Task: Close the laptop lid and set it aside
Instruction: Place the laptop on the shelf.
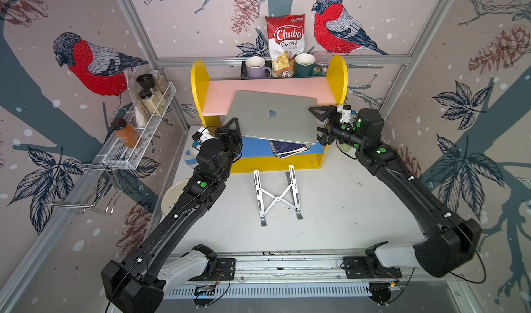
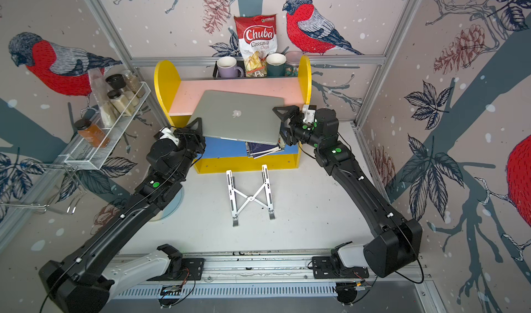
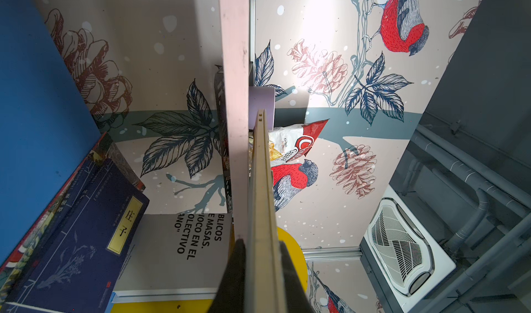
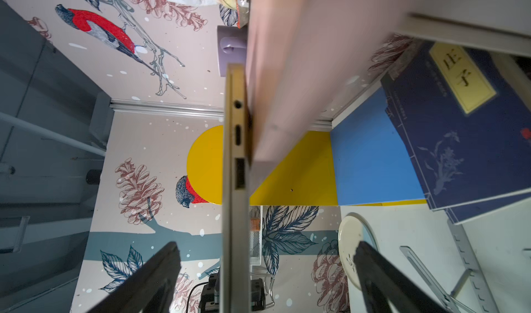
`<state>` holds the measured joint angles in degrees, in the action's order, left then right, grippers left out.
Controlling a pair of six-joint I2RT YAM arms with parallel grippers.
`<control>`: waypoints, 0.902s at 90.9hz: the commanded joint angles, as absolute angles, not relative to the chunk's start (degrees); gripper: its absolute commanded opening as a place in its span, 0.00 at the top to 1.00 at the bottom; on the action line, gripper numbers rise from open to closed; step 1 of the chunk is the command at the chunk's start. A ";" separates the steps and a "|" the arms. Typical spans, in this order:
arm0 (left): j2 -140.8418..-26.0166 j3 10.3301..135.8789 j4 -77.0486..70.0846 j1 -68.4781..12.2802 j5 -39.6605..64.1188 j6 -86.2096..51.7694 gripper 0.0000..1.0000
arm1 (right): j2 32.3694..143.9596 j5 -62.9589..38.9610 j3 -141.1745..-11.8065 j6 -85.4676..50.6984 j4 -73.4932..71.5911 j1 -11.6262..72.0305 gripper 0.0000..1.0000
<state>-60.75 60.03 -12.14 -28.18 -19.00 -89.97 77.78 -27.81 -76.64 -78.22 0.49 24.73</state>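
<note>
While the laptop lid (image 1: 275, 107) lies shut, the laptop (image 1: 287, 130) sits tilted, far part on the pink shelf (image 1: 221, 96), near edge out over the books (image 1: 290, 149).
On its left edge the left gripper (image 3: 261, 248) is clamped tight, a grip hard to make out in both top views; the right gripper (image 4: 267, 249) straddles the right edge with jaws wide, touching neither face. Books are partly covered by the laptop, their titles mostly cut off.
</note>
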 commanded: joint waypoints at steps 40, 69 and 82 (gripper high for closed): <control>-60.08 60.94 -19.77 -28.21 -18.61 -91.14 1.00 | 69.96 -25.06 -75.54 -74.04 6.37 30.57 0.08; -60.11 60.53 -19.69 -28.20 -18.73 -91.41 1.00 | 68.08 -24.60 -75.44 -73.30 7.86 31.13 0.39; -60.20 60.60 -19.55 -28.21 -18.66 -91.42 1.00 | 67.57 -24.58 -74.91 -73.21 7.75 31.12 0.62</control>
<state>-60.64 60.03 -12.05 -28.18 -19.05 -89.89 68.12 -25.28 -75.11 -74.54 8.16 31.07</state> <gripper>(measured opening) 0.143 0.437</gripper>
